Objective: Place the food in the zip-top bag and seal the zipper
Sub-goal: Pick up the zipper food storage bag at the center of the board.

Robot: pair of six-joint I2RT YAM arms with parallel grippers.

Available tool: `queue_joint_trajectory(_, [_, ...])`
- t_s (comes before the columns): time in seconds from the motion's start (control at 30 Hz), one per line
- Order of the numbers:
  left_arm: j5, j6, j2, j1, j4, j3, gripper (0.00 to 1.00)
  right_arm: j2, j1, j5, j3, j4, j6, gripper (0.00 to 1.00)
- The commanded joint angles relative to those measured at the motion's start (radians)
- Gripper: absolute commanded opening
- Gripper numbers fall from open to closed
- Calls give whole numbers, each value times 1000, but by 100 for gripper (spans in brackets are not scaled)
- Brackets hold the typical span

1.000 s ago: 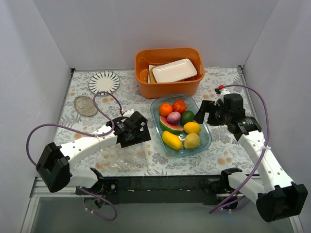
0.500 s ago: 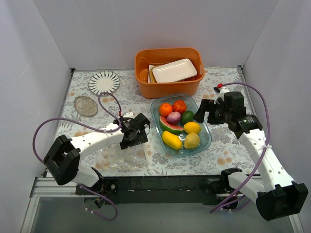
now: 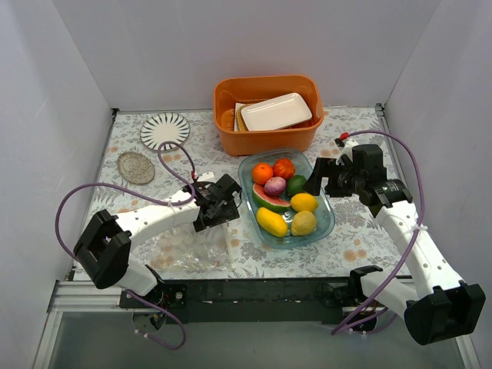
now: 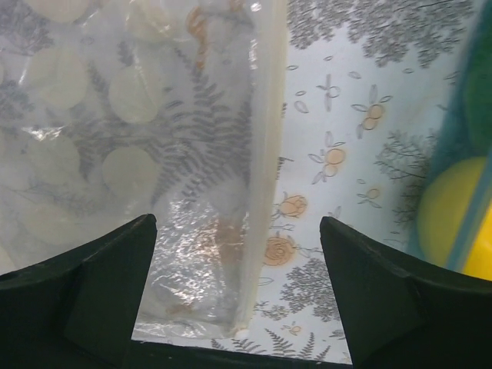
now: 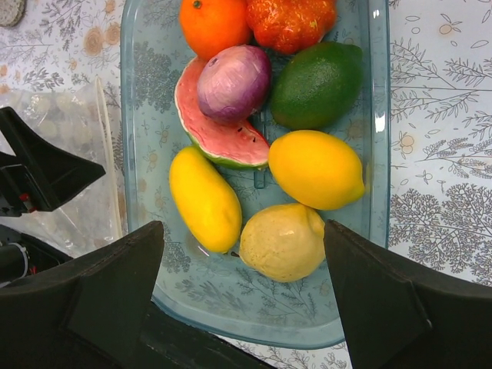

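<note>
The food lies in a clear blue-tinted tray (image 3: pixel 329 219): orange (image 5: pixel 215 23), red tomato (image 5: pixel 290 21), purple onion (image 5: pixel 233 83), dark green fruit (image 5: pixel 315 84), watermelon slice (image 5: pixel 211 142), mango (image 5: pixel 204 198) and two lemons (image 5: pixel 315 169). The zip-top bag (image 3: pixel 192 247) lies flat on the table left of the tray. Its zipper (image 4: pixel 265 154) runs along the edge facing the tray. My left gripper (image 3: pixel 227 209) hangs open over the bag's far right corner, the zipper's end between its fingers (image 4: pixel 238 223). My right gripper (image 5: pixel 244 231) is open above the tray's right side (image 3: pixel 319 178).
An orange bin (image 3: pixel 265 132) with a white dish stands behind the tray. A patterned plate (image 3: pixel 164 131) and a round coaster (image 3: pixel 135 167) lie at the back left. White walls close off three sides.
My left gripper has shifted right and a little farther back along the bag's zipper edge, toward the tray. The right gripper has edged slightly left over the tray.
</note>
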Motion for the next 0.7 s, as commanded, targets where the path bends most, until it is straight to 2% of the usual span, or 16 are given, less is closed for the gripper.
queue_joint_trajectory(0.0, [6, 22, 8, -3, 78, 48, 88, -10, 5, -23, 34, 8, 6, 91])
queue_joint_trajectory(0.3, [28, 22, 99, -3, 114, 13, 74, -23, 5, -23, 31, 2, 14, 91])
queue_joint_trajectory(0.53, [35, 36, 82, -3, 121, 0, 40, -24, 5, -23, 26, -1, 12, 91])
queue_joint_trajectory(0.6, [45, 42, 82, -3, 126, -4, 36, -21, 5, -29, 26, -1, 12, 92])
queue_joint_trajectory(0.67, [55, 50, 85, -1, 134, -4, 36, -17, 5, -32, 29, -1, 14, 92])
